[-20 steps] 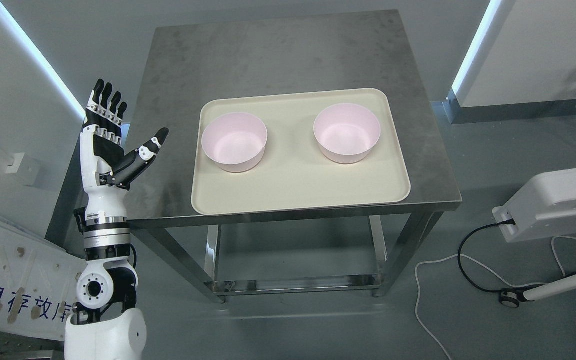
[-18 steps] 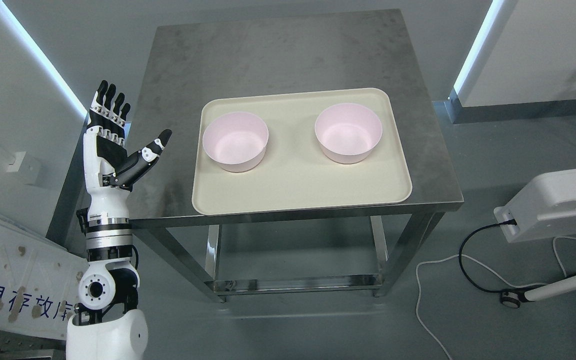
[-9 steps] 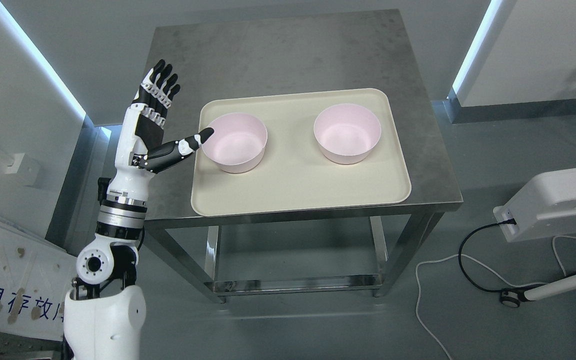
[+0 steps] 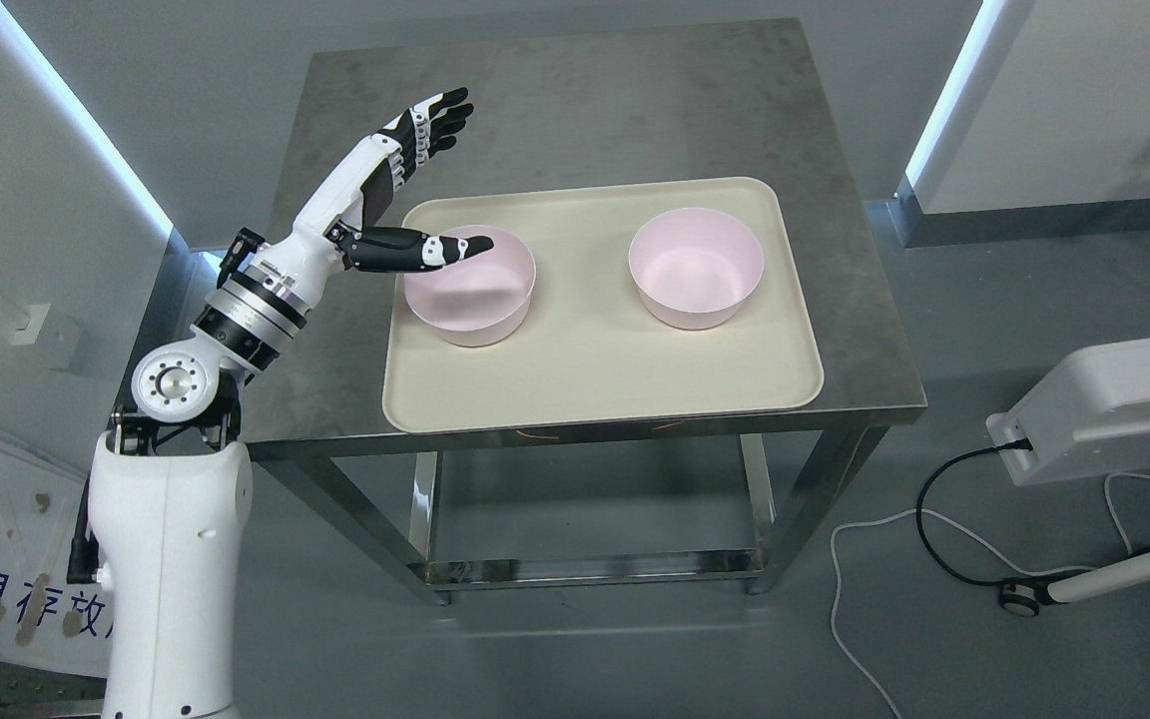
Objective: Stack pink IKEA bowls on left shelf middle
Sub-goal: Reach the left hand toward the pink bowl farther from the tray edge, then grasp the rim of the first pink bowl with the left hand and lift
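The left hand's [image 4: 375, 205] thumb [image 4: 435, 248] is covering part of the near bowl's [image 4: 470, 300] back rim. The left arm [image 4: 166, 559] is running off the bottom edge. The white device [image 4: 1114, 404] is being cropped at the right edge.

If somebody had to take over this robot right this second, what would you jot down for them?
Left hand: open, holding nothing, thumb over the left pink bowl, fingers stretched out behind it.
Right hand: not in view.
Things: the left bowl and the right pink bowl sit apart, upright, on the cream tray on the steel table.
Done: nothing grasped or stacked.
Left: grasp, stack, shelve; no shelf in view.
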{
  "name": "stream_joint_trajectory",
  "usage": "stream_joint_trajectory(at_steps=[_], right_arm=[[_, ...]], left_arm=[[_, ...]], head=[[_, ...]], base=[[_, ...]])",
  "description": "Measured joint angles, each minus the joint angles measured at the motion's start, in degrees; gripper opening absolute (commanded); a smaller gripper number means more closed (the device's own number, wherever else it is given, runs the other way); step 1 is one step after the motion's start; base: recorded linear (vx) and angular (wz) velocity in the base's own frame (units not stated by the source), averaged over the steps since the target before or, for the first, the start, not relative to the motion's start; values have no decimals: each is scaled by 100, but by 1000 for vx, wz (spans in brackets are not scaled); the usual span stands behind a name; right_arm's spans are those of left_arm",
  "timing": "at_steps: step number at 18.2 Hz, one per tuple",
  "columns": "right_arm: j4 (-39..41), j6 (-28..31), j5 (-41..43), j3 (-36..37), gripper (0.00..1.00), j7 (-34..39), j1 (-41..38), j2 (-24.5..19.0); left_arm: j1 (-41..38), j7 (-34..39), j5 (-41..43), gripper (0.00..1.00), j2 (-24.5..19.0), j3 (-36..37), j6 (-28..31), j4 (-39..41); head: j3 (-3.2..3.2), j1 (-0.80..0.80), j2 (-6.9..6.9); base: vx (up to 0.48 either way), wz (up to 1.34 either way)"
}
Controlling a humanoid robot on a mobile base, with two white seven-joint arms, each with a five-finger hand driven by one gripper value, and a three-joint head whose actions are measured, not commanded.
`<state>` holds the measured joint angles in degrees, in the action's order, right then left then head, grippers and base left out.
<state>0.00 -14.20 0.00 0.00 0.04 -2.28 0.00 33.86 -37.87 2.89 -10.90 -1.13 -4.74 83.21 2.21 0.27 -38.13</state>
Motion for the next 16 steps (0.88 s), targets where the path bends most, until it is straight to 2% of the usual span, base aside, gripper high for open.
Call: stream_joint_trajectory(at_steps=[2, 11, 16], right_arm=[[0, 0, 0, 0, 100, 0, 0, 0], [0, 0, 0, 0, 100, 0, 0, 0], [0, 0, 0, 0, 100, 0, 0, 0]], left_arm=[[252, -80, 228, 74, -82, 167, 2, -276], [729, -503, 751, 71, -257, 681, 43, -1243], [878, -513, 1137, 56, -277, 852, -109, -1652]], head=[[0, 0, 0], [0, 0, 0], [0, 0, 0]], base=[[0, 0], [0, 0], [0, 0]])
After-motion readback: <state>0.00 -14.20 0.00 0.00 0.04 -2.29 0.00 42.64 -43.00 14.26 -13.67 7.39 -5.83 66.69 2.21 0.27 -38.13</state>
